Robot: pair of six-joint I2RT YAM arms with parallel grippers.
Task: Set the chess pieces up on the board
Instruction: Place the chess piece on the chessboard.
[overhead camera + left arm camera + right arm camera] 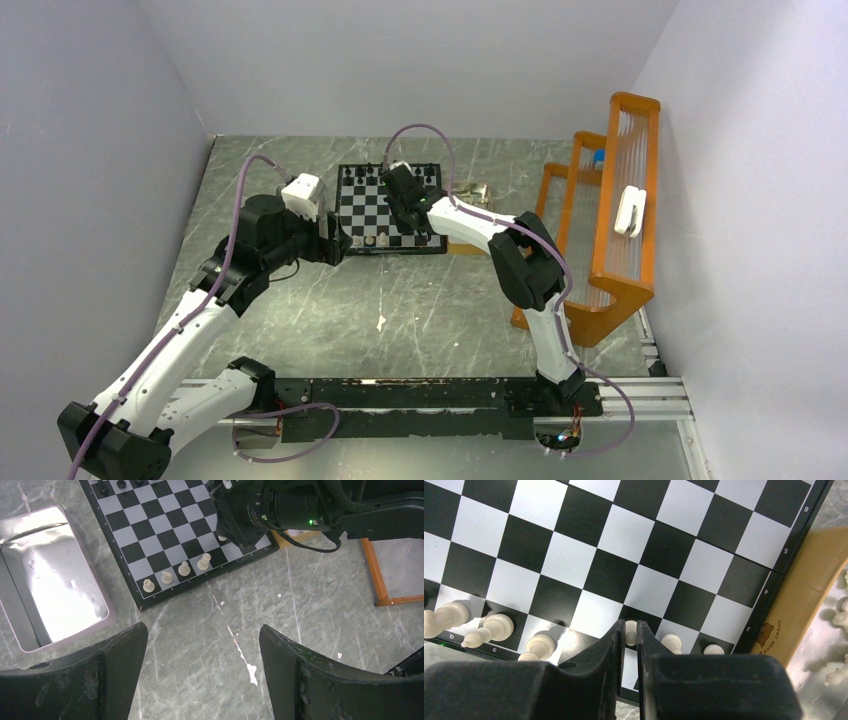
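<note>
My right fingers point(616, 637) are pressed onto one cream piece point(630, 631), pinching it upright on the second row from the near edge of the board point(360, 205), which lies at the middle of the table's point(400, 310) far edge. Other cream pieces point(184, 569) stand on that row to the right of the pinched one and on the nearest row to its left, and black pieces point(372, 172) stand on the far row. My left fingers point(120, 655) are spread wide with nothing between them, hovering above the table just off the board's near-left corner, near a metal tray point(60, 580).

light: bright, even, from above | glare: metal tray point(60, 580) washed out | shadows: short, soft
</note>
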